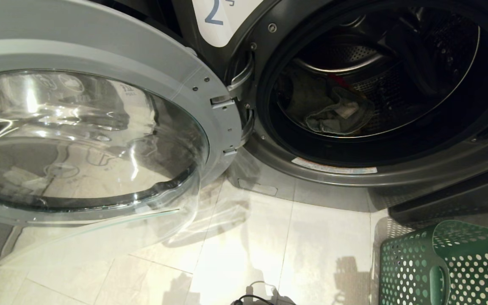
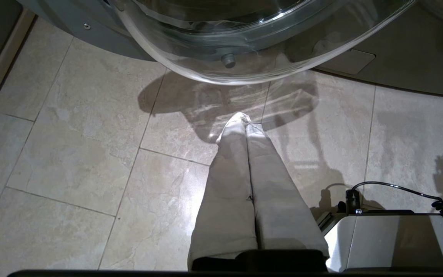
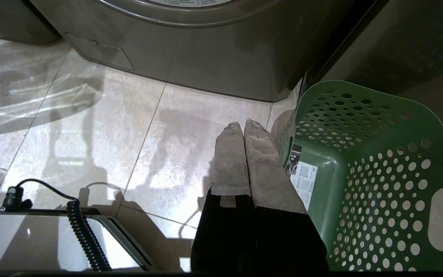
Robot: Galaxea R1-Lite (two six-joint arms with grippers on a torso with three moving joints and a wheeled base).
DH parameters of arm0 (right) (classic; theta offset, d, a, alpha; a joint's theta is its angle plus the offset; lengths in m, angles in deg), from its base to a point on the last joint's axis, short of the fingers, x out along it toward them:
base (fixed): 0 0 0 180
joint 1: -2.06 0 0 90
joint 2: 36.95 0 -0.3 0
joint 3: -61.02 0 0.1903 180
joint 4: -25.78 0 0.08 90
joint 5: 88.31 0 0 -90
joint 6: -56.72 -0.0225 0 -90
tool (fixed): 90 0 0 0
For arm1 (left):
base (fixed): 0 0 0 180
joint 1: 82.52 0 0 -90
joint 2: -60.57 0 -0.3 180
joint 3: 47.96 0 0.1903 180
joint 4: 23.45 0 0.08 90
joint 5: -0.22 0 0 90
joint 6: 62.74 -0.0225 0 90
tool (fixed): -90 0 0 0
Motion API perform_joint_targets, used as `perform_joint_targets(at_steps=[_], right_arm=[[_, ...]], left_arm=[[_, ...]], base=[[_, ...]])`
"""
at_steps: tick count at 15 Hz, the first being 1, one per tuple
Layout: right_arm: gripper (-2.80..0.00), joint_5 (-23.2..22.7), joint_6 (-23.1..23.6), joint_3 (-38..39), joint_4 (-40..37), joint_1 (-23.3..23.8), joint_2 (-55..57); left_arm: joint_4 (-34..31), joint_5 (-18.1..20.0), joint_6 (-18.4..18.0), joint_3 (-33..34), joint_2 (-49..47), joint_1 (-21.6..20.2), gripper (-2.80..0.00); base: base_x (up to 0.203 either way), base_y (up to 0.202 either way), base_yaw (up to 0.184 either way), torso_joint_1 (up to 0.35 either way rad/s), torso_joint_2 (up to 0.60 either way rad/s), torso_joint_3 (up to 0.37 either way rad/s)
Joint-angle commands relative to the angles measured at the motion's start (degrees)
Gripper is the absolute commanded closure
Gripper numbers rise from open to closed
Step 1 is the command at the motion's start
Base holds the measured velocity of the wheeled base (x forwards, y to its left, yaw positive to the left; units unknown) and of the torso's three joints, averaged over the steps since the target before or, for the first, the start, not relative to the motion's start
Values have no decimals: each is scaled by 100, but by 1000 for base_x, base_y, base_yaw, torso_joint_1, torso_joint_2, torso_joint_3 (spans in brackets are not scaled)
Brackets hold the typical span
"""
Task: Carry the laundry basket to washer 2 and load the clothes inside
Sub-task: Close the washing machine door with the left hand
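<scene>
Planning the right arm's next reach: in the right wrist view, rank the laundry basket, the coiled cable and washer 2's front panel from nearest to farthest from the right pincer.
1. the laundry basket, right beside the shut right pincer, empty.
2. the coiled cable, across on the pincer's other side, on the robot's base.
3. washer 2's front panel, ahead past the floor tiles.

Ahead of and above the right gripper point(image 3: 243, 125) the round mouth of washer 2 point(image 1: 379, 169) gapes unblocked with clothes point(image 1: 333, 110) low in the drum, the laundry basket point(image 3: 363, 173) crowds just beside its fingers, and the swung-out glass door point(image 2: 244, 50) overhangs the tiles ahead of the left gripper point(image 2: 243, 120).
</scene>
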Motion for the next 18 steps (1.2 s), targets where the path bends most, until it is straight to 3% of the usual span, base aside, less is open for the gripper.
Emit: perform_joint_targets(at_steps=[1, 18], right_arm=[[0, -6, 22, 9, -1, 0, 22], [0, -6, 31, 9, -1, 0, 22]], left_arm=[[-2, -1, -7, 0, -9, -2, 0], [7, -1, 37, 0, -9, -2, 0]], base=[[0, 0, 0, 7, 2, 80], [0, 0, 0, 3, 2, 194]])
